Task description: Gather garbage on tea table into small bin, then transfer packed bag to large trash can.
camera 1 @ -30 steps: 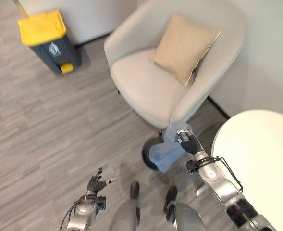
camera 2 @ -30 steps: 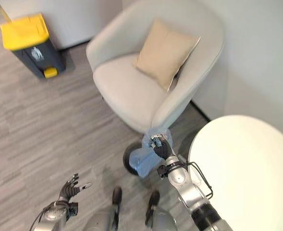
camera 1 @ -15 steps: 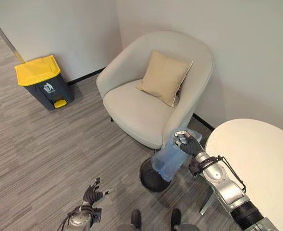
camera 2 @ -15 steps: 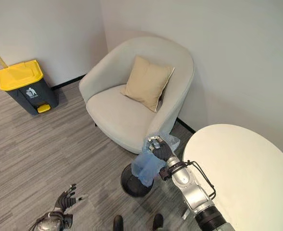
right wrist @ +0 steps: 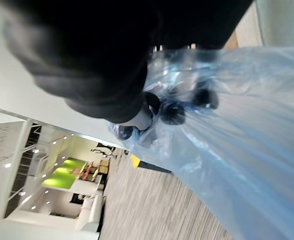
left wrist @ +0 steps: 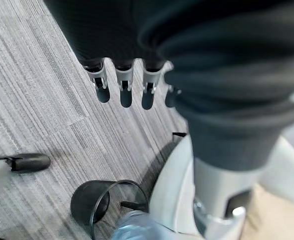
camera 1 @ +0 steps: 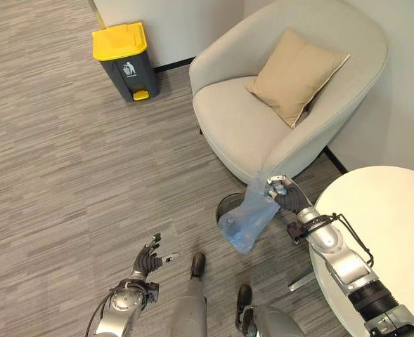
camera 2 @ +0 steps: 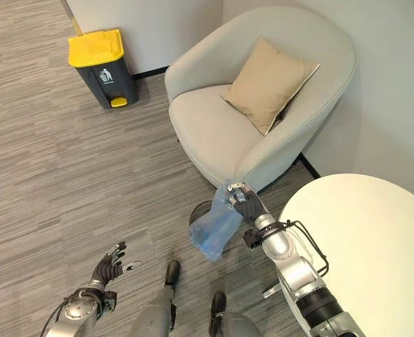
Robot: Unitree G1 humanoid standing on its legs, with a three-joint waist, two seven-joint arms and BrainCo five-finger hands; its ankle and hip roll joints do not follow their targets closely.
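1. The blue bag point(camera 1: 247, 217) hangs long-axis vertical, neck up, above the small black bin point(camera 1: 224, 208) beside the armchair point(camera 1: 263, 126).
2. The right hand point(camera 1: 282, 194) clenches its gathered neck, arm raised forward.
3. The left hand point(camera 1: 149, 261) hangs low, fingers loosely spread.

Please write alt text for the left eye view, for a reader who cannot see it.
The right robot hand holds up a translucent blue plastic bag beside a beige armchair. The left robot hand is open over the grey floor; a yellow-lidded grey trash can stands far back.

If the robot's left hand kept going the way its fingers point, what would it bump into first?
Probably nothing soon: the left hand, fingers open, points across bare grey wood-look floor. Depth is hard to judge.
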